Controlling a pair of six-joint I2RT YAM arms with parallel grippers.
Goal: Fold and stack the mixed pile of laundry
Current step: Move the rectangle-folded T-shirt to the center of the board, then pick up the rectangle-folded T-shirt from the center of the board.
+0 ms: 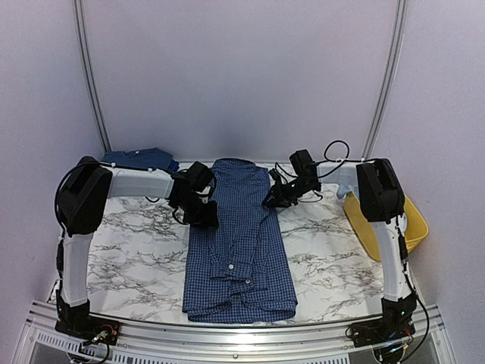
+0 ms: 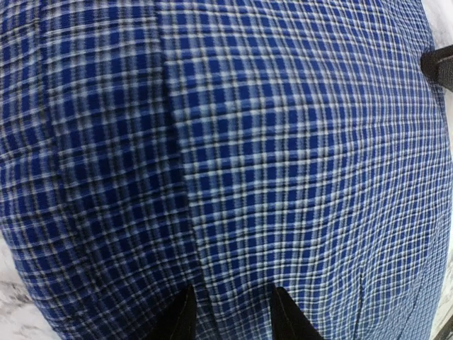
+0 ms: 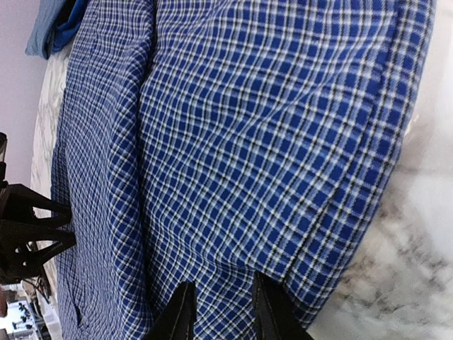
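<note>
A navy small-check button-up shirt (image 1: 239, 243) is lying flat and lengthwise at the frame's centre, its sides folded in. A solid dark-blue piece (image 1: 140, 159) is sitting folded at upper left.

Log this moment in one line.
checked shirt flat, mid-table | left gripper over shirt's left side | right gripper at shirt's right edge | grips unclear

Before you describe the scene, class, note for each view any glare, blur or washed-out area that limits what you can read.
Top external: even light, with glare on the near metal rail. Left wrist: the checked shirt fills the frame and is fairly sharp; the claw fingertips are dark and soft. Right wrist: the marble table is washed out and blurred.
</note>
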